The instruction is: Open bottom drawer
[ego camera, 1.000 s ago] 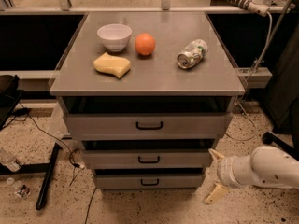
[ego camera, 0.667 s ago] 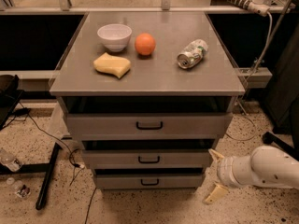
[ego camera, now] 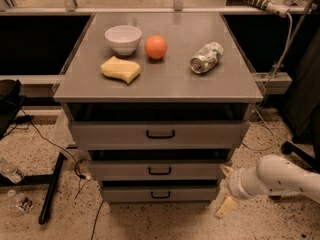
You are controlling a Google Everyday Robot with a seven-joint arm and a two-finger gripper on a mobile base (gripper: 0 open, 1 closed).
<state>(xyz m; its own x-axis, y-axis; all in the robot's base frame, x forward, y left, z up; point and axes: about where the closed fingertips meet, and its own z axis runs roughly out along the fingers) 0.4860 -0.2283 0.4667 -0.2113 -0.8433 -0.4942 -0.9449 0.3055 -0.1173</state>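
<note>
The bottom drawer (ego camera: 160, 193) is the lowest, narrowest grey front of the cabinet, with a small black loop handle (ego camera: 160, 195). It sits pushed in. My gripper (ego camera: 225, 189) is low at the right, just beside the drawer's right end, at the end of my white arm (ego camera: 280, 180). Its two beige fingers are spread apart, one fingertip (ego camera: 227, 170) up by the middle drawer's corner and the other near the floor. It holds nothing and is well right of the handle.
The middle drawer (ego camera: 159, 170) and top drawer (ego camera: 160, 134) sit above. On the cabinet top (ego camera: 200, 86) lie a white bowl (ego camera: 123, 38), an orange (ego camera: 156, 47), a yellow sponge (ego camera: 121, 69) and a crushed can (ego camera: 206, 57). A black stand leg (ego camera: 51, 189) and cables lie on the floor at left.
</note>
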